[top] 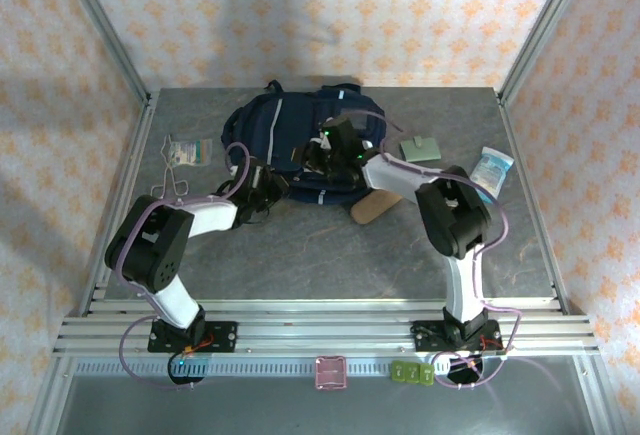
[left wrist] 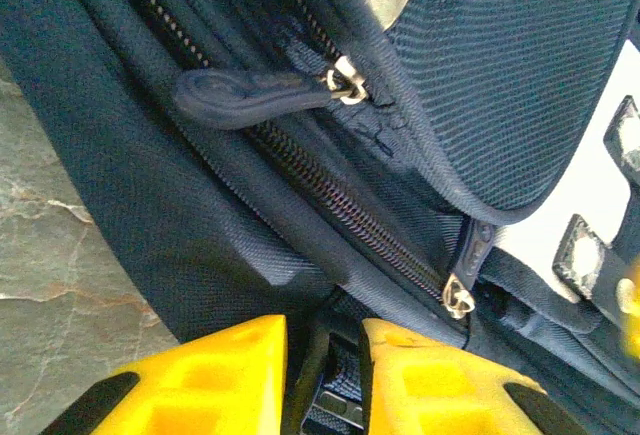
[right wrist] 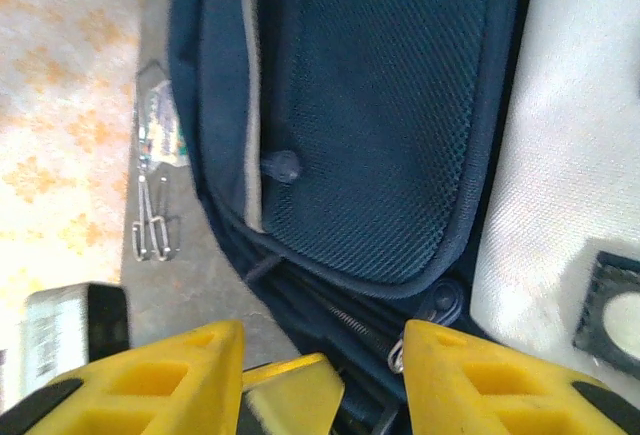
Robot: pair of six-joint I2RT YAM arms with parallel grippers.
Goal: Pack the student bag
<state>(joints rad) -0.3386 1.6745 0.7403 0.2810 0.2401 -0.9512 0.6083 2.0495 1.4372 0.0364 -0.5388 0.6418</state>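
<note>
Two claws work at the student bag (top: 270, 125), far-middle on the table (top: 330, 245). Our right claw (right wrist: 322, 340) stands wide, empty; our left claw (left wrist: 322, 333) is narrow around dark fabric, grip unclear. Unanchored, the bag may slide when we tug a zipper (left wrist: 330, 190).

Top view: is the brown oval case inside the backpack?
No, the brown case lies on the table, just outside the backpack.

The grey, stone-patterned table (top: 330, 255) carries the student bag (top: 270, 125) near its far edge, a small clear packet (top: 188, 152) and a metal clip (top: 170, 187) at left, a brown oval case (top: 372, 207) mid-table, and a grey-green pouch (top: 418, 148) and a pale blue packet (top: 492, 167) at right.
</note>
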